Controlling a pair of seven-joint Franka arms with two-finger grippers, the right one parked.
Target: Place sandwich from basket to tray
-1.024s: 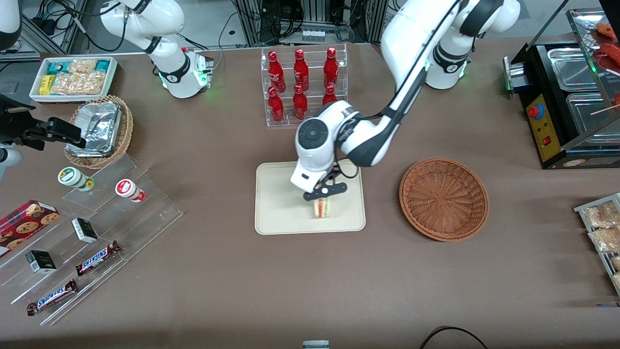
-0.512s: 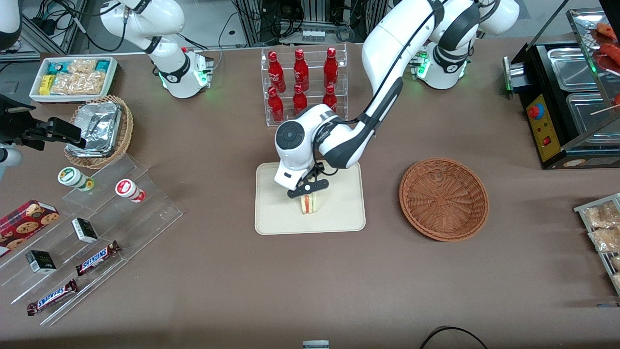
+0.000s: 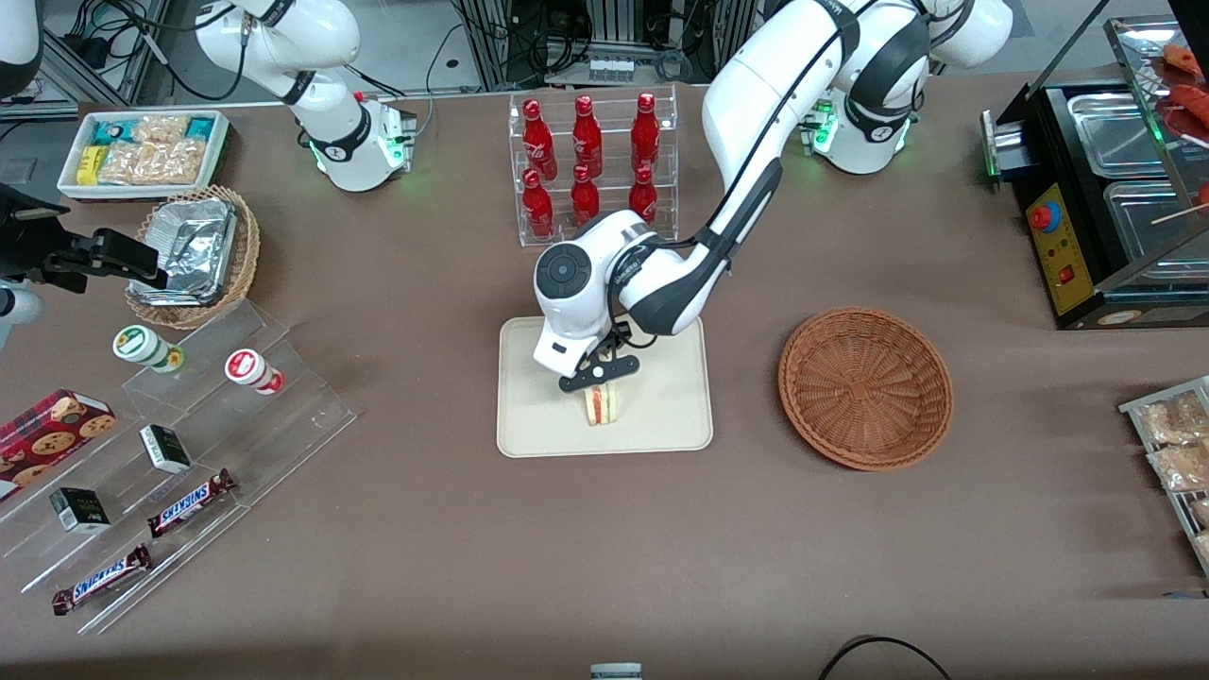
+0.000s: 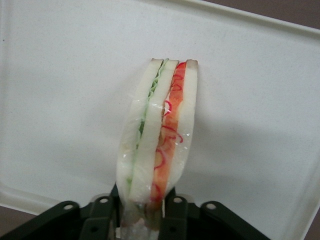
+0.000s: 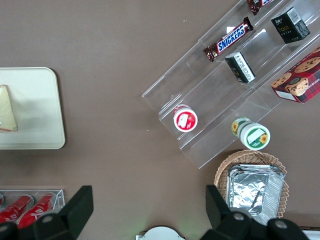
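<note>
- The gripper [image 3: 599, 378] hangs low over the tray [image 3: 538, 430], jaws clamped on the sandwich [image 3: 602, 404], one on each bread face.
- In the wrist view the sandwich [image 4: 157, 132] stands on edge between the black fingers [image 4: 100, 212], its green layer toward one slice and its red and orange layer toward the other, with the tray [image 4: 65, 100] just beneath it.
- I cannot tell whether its lower edge touches the tray.
- Well away from the jaws, toward the working arm's end of the table, sits the reddish-brown basket [image 3: 865, 387] with nothing in it.
- Farther from the front camera than the jaws stands a clear rack of red bottles [image 3: 587, 165].
</note>
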